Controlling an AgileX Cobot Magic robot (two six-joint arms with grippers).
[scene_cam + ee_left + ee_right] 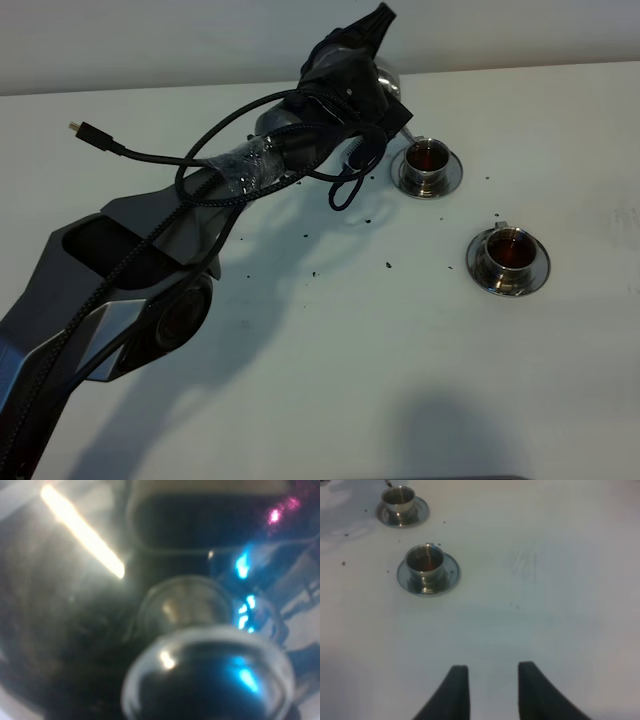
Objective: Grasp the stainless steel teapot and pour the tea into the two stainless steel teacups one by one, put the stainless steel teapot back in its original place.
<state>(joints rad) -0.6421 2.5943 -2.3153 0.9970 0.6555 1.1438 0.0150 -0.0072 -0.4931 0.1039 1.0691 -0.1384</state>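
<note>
- Overhead, the left arm [150, 270] reaches across the white table [330, 380] to the far edge, where its gripper [350, 75] covers the teapot [385, 78]; only a sliver of shiny steel shows beside the black housing. The fingers are hidden here, so what they pinch cannot be told. Right of the teapot stands the far cup [430, 165] on its saucer, and nearer, further right, the near cup [508, 260]; both hold dark reddish tea [512, 250]. Dark specks [310, 235] dot the table between arm and cups.
- Left wrist view: blurred, filled by the teapot's lid and knob [205, 680], very close to the camera. No finger is clear.
- Right wrist view: the right gripper [490, 690] hovers above bare table, its two dark fingers [455, 692] drawn in with a narrow gap, holding nothing. Both cups [425, 567] sit well apart from it.
</note>
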